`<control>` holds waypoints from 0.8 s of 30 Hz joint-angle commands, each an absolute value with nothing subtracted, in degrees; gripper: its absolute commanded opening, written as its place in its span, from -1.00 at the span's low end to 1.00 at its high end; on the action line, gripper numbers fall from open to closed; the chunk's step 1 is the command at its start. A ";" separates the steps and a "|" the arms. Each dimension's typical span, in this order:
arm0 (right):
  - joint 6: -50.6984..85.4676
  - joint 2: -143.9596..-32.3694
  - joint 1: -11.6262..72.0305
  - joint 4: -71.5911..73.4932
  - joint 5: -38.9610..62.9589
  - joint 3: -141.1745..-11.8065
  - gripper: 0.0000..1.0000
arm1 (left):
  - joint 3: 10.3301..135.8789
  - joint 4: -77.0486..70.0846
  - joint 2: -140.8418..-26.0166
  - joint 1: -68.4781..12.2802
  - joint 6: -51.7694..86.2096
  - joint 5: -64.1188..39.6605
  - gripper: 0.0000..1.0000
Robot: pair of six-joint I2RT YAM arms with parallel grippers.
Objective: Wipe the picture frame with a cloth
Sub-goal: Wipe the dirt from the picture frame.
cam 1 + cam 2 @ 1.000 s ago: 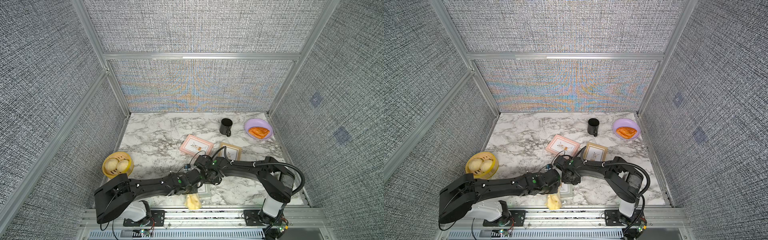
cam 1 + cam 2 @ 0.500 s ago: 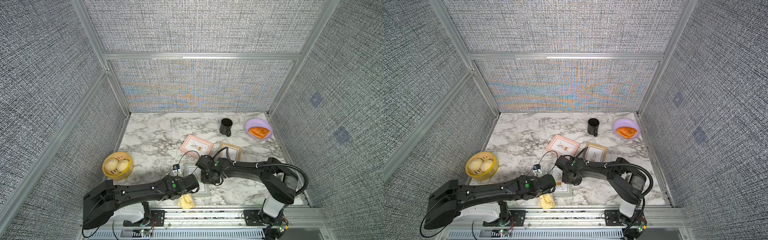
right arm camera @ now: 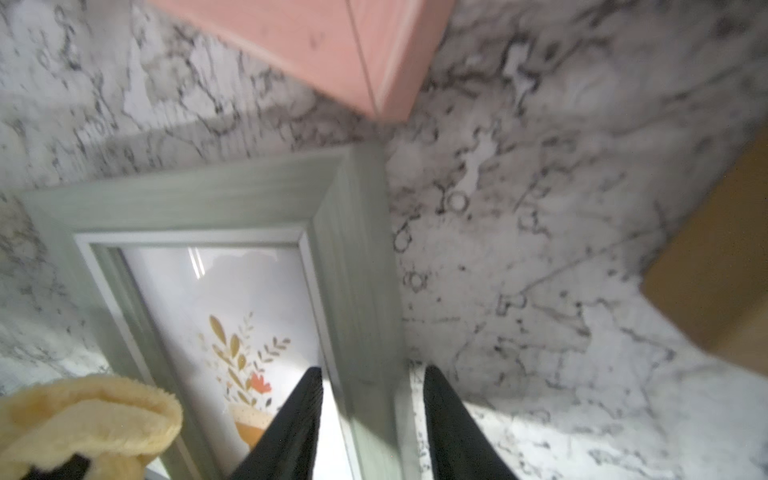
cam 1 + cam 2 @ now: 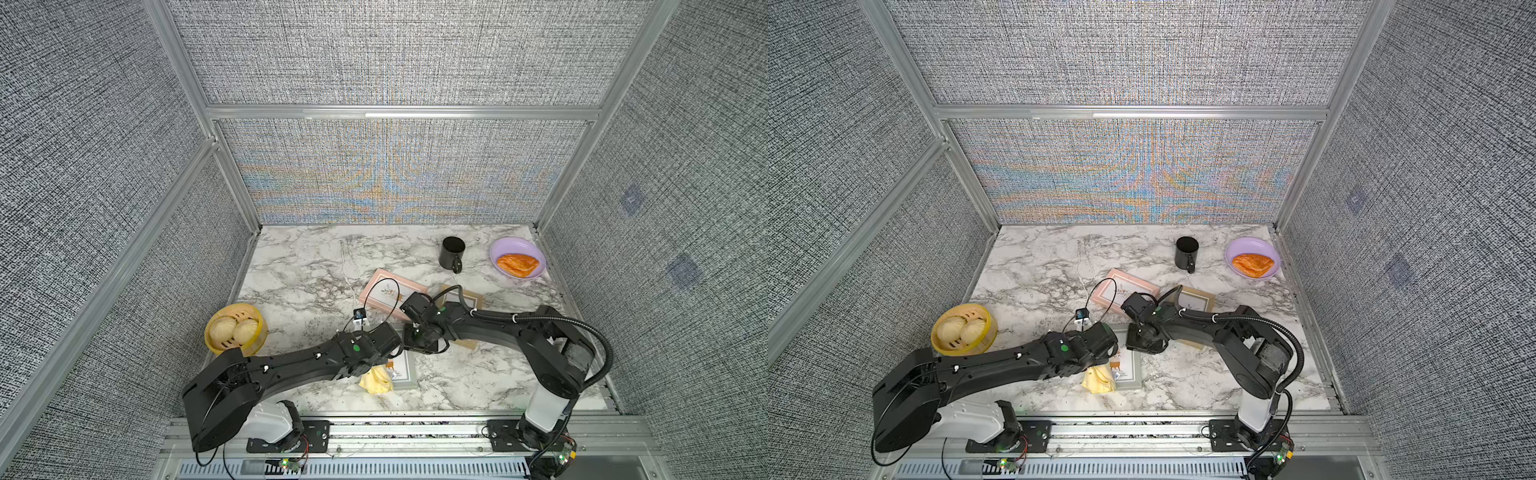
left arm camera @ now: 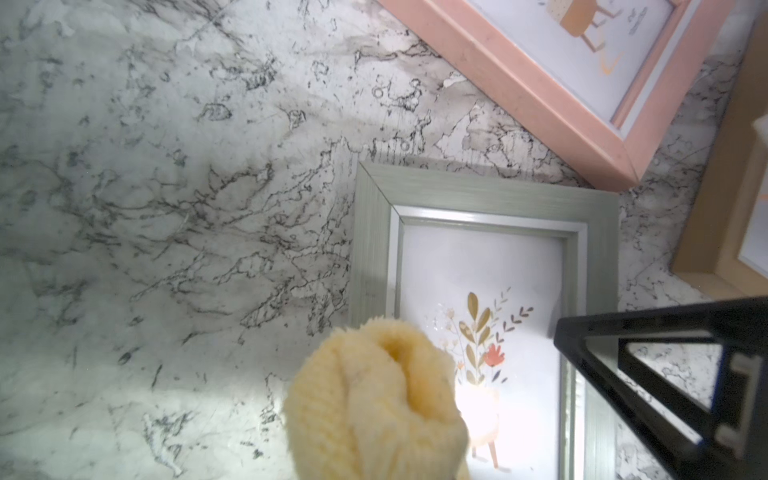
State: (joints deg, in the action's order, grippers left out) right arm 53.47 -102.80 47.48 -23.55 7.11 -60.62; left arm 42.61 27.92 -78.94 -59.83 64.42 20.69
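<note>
Two black arms meet over a marble tabletop (image 4: 311,266) that carries three picture frames, one cloth, one mug, one plate and one basket. The left pincer (image 4: 368,368), mostly hidden under its wrist in both top views, is clenched on the pale-yellow cloth (image 4: 376,380). The cloth hangs bunched at the near left corner of the grey-green frame (image 4: 405,370), partly over its glass, which shows a flower print. That frame lies flat at the front middle of the tabletop.

The right pincer (image 3: 374,370) straddles that frame's side rail. One finger is on the glass and the other is outside the frame on the marble. The fingers are parted, with a gap beside the rail, and are not squeezing it.

Behind lie a pink frame (image 4: 374,286) and a tan frame (image 4: 473,297), side by side. At the back right stand a black mug (image 4: 452,252) and a lilac plate (image 4: 505,245) holding one pastry (image 4: 517,264). At the left edge, a yellow steamer basket (image 4: 232,349) holds two buns (image 4: 222,328).
</note>
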 commanded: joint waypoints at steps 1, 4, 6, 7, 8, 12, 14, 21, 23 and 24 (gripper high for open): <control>51.11 -104.35 45.89 -24.09 6.68 -61.46 -0.08 | 42.77 26.16 -79.92 -58.18 61.15 19.55 -1.00; 49.37 -105.32 45.14 -25.33 6.95 -64.16 -0.06 | 42.20 25.34 -80.73 -56.75 59.84 18.83 -1.00; 48.85 -106.59 44.79 -26.13 7.46 -65.73 -0.06 | 41.76 24.25 -81.63 -56.05 59.16 17.97 -1.00; 48.61 -107.43 44.65 -26.67 7.63 -66.57 -0.06 | 41.66 23.77 -82.23 -55.81 58.81 17.48 -1.00; 48.45 -108.21 44.66 -27.38 7.58 -67.30 -0.07 | 41.71 23.48 -82.82 -55.73 58.51 17.20 -1.00; 48.82 -110.10 44.67 -27.82 7.57 -67.85 -0.33 | 42.56 22.94 -85.34 -55.64 58.37 15.60 -1.00; 49.04 -110.57 44.65 -27.95 7.28 -67.61 -0.51 | 43.47 24.49 -86.17 -55.63 58.23 13.47 -1.00; 50.17 -110.09 44.96 -26.93 6.64 -64.67 -0.67 | 39.15 26.89 -80.54 -58.45 62.33 9.51 -1.00; 50.44 -109.85 45.09 -26.50 6.61 -63.96 -0.66 | 37.60 28.51 -78.17 -60.14 64.20 9.28 -1.00; 50.58 -109.78 45.17 -26.29 6.64 -63.69 -0.66 | 36.83 29.29 -77.07 -61.22 65.15 9.11 -1.00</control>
